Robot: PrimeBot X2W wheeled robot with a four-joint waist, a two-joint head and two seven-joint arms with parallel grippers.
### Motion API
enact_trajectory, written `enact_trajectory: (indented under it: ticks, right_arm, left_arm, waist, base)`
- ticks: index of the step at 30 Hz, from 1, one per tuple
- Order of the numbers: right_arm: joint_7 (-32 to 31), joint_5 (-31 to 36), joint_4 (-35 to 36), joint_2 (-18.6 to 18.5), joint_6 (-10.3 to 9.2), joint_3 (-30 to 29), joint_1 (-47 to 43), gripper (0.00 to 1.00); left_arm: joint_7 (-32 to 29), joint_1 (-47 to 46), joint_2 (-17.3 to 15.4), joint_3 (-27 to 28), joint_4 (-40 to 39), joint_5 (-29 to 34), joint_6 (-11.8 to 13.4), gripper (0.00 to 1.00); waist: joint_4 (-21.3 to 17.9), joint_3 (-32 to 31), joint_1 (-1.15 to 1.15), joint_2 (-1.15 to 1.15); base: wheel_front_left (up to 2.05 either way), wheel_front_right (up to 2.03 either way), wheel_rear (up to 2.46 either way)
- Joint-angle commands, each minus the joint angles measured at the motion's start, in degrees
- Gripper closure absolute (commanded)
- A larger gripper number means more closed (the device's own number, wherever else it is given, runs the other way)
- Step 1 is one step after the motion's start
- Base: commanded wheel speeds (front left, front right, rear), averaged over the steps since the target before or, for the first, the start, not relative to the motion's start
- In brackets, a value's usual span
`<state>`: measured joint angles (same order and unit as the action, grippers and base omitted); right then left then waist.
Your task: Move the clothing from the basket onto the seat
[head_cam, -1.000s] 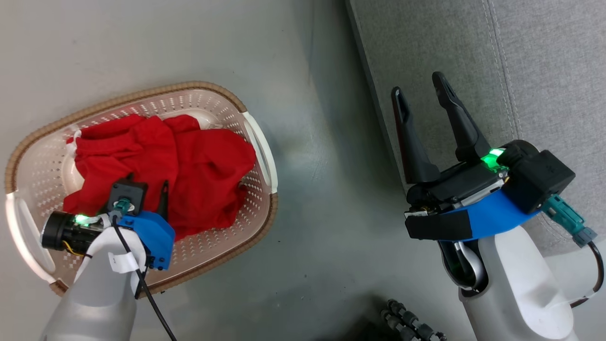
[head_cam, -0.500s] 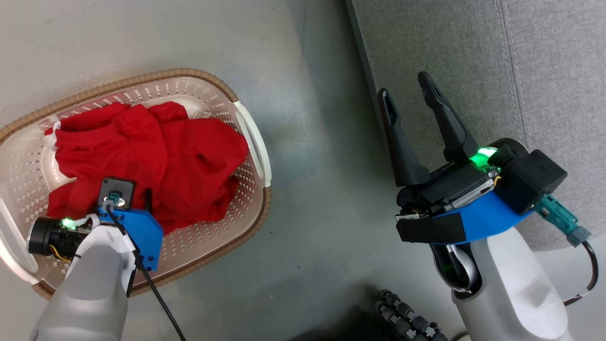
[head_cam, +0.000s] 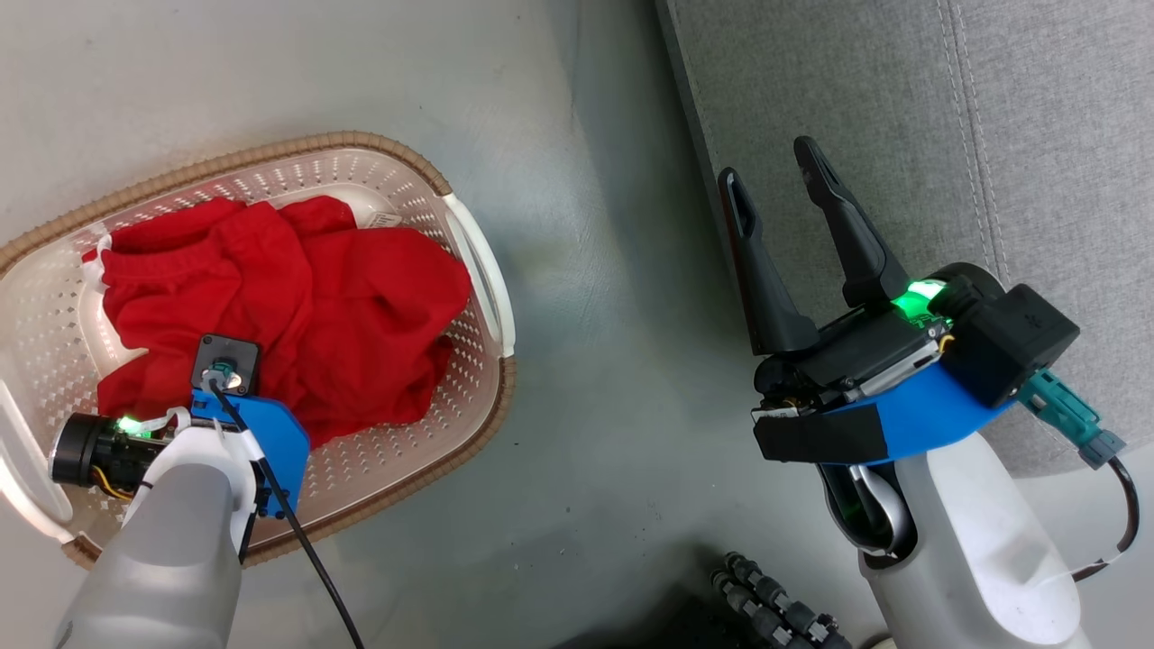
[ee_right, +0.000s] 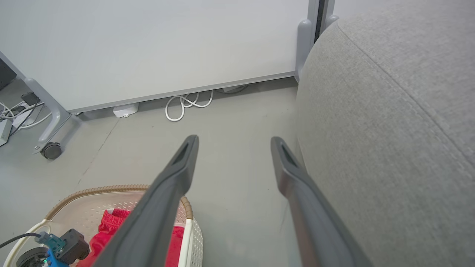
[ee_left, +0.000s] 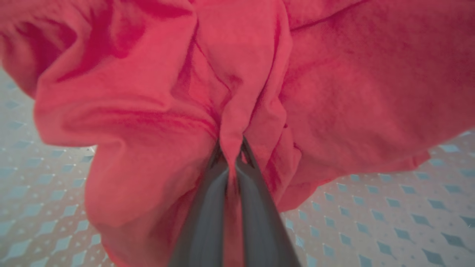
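The red clothing (head_cam: 343,297) lies heaped in the cream perforated basket (head_cam: 361,144) on the floor at the left. My left wrist (head_cam: 243,424) points down into the heap. In the left wrist view my left gripper (ee_left: 231,146) is shut on a raised fold of the clothing (ee_left: 148,92). My right gripper (head_cam: 768,167) hovers open with nothing in it, by the front edge of the grey seat (head_cam: 902,90). In the right wrist view the right gripper (ee_right: 233,141) is spread wide beside the seat (ee_right: 389,129), with the basket (ee_right: 111,191) and clothing (ee_right: 111,222) at the lower left.
Grey floor (head_cam: 595,379) separates the basket from the seat. A dark ribbed object (head_cam: 775,613) lies at the bottom of the head view. In the right wrist view a white panel (ee_right: 148,44) on a wheeled leg (ee_right: 52,150) stands beyond, with a coiled white cable (ee_right: 185,105) at its foot.
My left gripper has closed on a fold of the red clothing, and its dark finger is now hidden under the wrist. The head camera shifted early on. The right arm stayed put.
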<state>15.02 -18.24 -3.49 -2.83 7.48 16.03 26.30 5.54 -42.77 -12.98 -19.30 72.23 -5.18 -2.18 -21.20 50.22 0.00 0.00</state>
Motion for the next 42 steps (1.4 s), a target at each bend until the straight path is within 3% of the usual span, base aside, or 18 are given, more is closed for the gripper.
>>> enact_trajectory:
  ticks: [1,11,23,31,36,42]
  right_arm:
    - [0.23,-0.14,-0.03,-0.11,0.03,-0.02,0.7,0.0]
    - [0.23,1.52,-1.59,-0.11,0.03,-0.86,0.49,0.0]
    - [0.22,4.5,-6.91,-0.14,0.03,-0.8,-2.47,0.0]
    - [0.22,4.72,-10.76,-0.14,0.03,-0.03,-5.45,0.0]
    - [0.23,5.29,-13.26,-0.15,0.03,-0.83,-8.57,0.0]
    - [0.16,5.26,-15.33,-0.14,0.03,-1.08,-11.11,0.0]
  left_arm:
    - [-0.15,-1.1,-0.39,-0.23,0.19,-0.35,-0.31,1.0]
    - [2.26,-0.36,2.45,-0.17,0.53,-2.34,-1.04,1.0]
    - [7.24,3.04,7.94,-0.97,0.81,-4.87,-2.85,1.0]
    - [8.56,7.34,9.65,-1.89,0.85,-6.95,-4.32,1.0]
    - [8.89,9.61,10.11,-4.1,-0.66,-8.39,-4.97,1.0]
    - [7.44,12.39,10.13,-10.65,-7.59,-14.02,-5.39,1.0]
  waist:
    - [0.06,-0.23,0.0,0.0]
    - [2.7,-5.09,0.0,0.0]
    - [8.27,-18.92,0.0,0.0]
    - [10.57,-28.99,0.0,0.0]
    - [12.84,-35.29,0.0,0.0]
    - [14.98,-41.51,0.0,0.0]
  base:
    - [0.0,0.0,0.0]
    - [0.0,0.0,0.0]
    - [0.0,0.0,0.0]
    - [0.0,0.0,0.0]
    - [0.0,0.0,0.0]
    - [0.0,0.0,0.0]
